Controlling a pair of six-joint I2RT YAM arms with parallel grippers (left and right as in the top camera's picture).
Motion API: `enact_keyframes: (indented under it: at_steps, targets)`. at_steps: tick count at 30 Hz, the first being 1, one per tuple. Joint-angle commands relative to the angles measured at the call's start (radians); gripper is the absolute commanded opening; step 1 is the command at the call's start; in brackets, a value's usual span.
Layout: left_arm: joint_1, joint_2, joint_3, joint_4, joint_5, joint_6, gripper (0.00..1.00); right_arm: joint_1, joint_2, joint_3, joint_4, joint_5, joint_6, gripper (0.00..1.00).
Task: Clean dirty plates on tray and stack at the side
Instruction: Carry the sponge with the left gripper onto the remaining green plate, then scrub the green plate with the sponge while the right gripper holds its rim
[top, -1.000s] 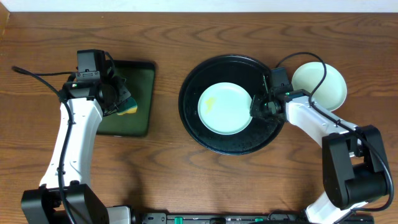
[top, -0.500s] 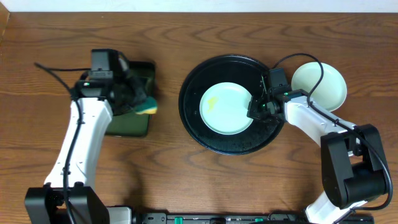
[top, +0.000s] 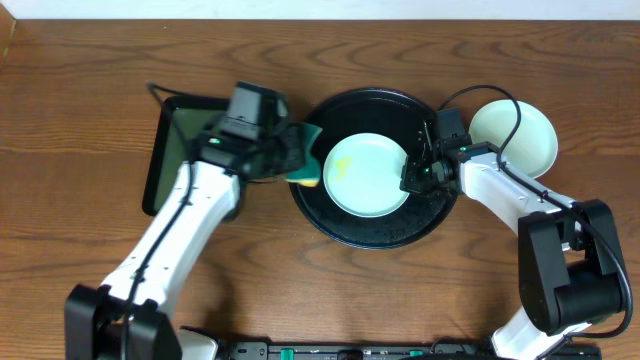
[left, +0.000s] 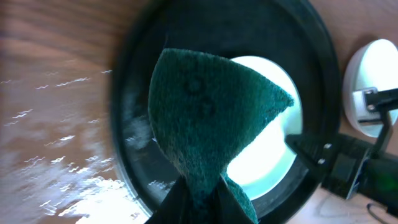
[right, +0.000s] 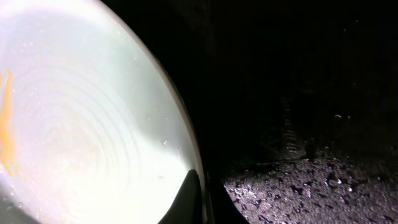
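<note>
One smeared plate (top: 367, 176) in tray (top: 372, 233), sponge (top: 308, 170) at its 9 o'clock.
I read left gripper (left: 199, 200) grasping sponge, right gripper (top: 412, 176) clamping the plate's 3 o'clock rim; another plate (top: 526, 136) outside at 2 o'clock.

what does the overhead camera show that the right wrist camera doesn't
Only overhead: the left gripper holding a green sponge at the left rim of the black tray, the rectangular tray, and a second plate right of it. Only right wrist: fingertips pinching the rim of the smeared plate, and concentric rings on its surface. Both: that plate on the tray.
</note>
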Motion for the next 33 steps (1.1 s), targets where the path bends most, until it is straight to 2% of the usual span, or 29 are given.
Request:
enact_keyframes:
  at_steps: [1,7,14,21,26,33]
  targets:
    - [-0.063,0.07,-0.004,0.057,-0.033,-0.095,0.08,-0.018,0.022,-0.008,-0.021,0.066,-0.034,0.01]
    - [-0.182,0.215,-0.004,0.2,-0.03,-0.183,0.08,-0.018,0.022,-0.008,-0.02,0.063,-0.034,0.01]
    - [-0.28,0.327,-0.004,0.325,-0.054,-0.186,0.08,-0.018,0.022,-0.008,-0.021,0.063,-0.034,0.01]
    - [-0.293,0.406,-0.004,0.328,-0.312,-0.185,0.08,-0.018,0.022,-0.008,-0.021,0.063,-0.034,0.01]
    - [-0.279,0.434,-0.004,0.312,-0.497,-0.114,0.08,-0.018,0.022,-0.008,-0.04,0.063,-0.036,0.01]
    - [-0.248,0.403,-0.004,0.309,-0.621,-0.014,0.08,-0.018,0.022,-0.008,-0.058,0.063,-0.06,0.01]
